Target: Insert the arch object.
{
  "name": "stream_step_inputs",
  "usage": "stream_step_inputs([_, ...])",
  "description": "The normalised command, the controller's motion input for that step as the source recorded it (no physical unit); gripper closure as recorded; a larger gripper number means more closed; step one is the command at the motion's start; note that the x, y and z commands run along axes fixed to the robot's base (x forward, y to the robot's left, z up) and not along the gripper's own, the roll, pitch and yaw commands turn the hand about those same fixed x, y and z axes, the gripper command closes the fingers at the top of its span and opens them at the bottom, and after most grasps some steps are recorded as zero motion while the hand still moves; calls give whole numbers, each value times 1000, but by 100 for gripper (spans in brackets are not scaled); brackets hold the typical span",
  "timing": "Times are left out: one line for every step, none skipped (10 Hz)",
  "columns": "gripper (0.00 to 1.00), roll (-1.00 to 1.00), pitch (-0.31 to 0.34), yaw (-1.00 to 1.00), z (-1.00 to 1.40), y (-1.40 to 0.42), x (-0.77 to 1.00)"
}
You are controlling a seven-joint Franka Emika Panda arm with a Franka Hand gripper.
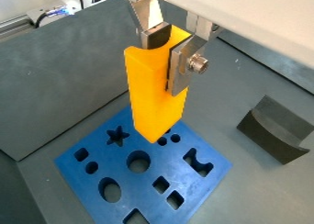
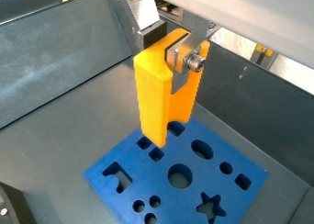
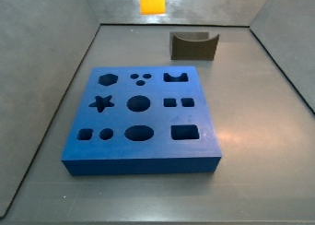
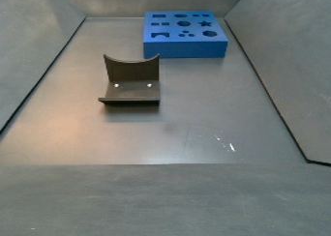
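My gripper (image 1: 168, 51) is shut on the arch object (image 1: 153, 95), a bright orange, smooth, tall block held upright near its upper end. Both show in the second wrist view too, the gripper (image 2: 166, 51) and the block (image 2: 160, 95). The block hangs in the air over one edge of the blue board (image 1: 211, 177), whose top has several shaped holes. In a side view only the block's lower end (image 3: 151, 0) shows, high above and behind the board (image 3: 154, 118). The board also shows in the wrist view (image 2: 105, 193) and far back in a side view (image 4: 181, 48).
A dark olive-brown block with a curved notch (image 3: 193, 46) stands on the grey floor behind the board, apart from it; it also shows in a wrist view (image 1: 276, 127) and a side view (image 4: 130, 82). Grey sloping walls enclose the floor.
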Motion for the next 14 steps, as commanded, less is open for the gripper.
stream_step_inputs([100, 0, -66, -886, -351, 163, 60])
stream_step_inputs([100, 60, 0, -994, -463, 34, 63])
stream_step_inputs([100, 30, 0, -997, -466, 49, 83])
stream_step_inputs([100, 6, -4, -1000, -429, 40, 94])
stream_step_inputs([100, 0, -19, -1000, -411, 46, 103])
stream_step_inputs([100, 0, -76, -946, -251, 91, 174])
stream_step_inputs([100, 0, -76, -934, -237, 100, 189])
stream_step_inputs([100, 0, -51, -929, -249, 117, 217])
stream_step_inputs([100, 0, -43, -934, -260, 114, 214])
stream_step_inputs([100, 0, -27, -949, -280, 103, 211])
stream_step_inputs([100, 0, -13, -969, -300, 91, 191])
stream_step_inputs([100, 0, -26, -1000, -311, 51, 103])
stream_step_inputs([100, 0, -27, -1000, -326, 0, 11])
stream_step_inputs([100, 0, -24, -1000, -349, 0, 0])
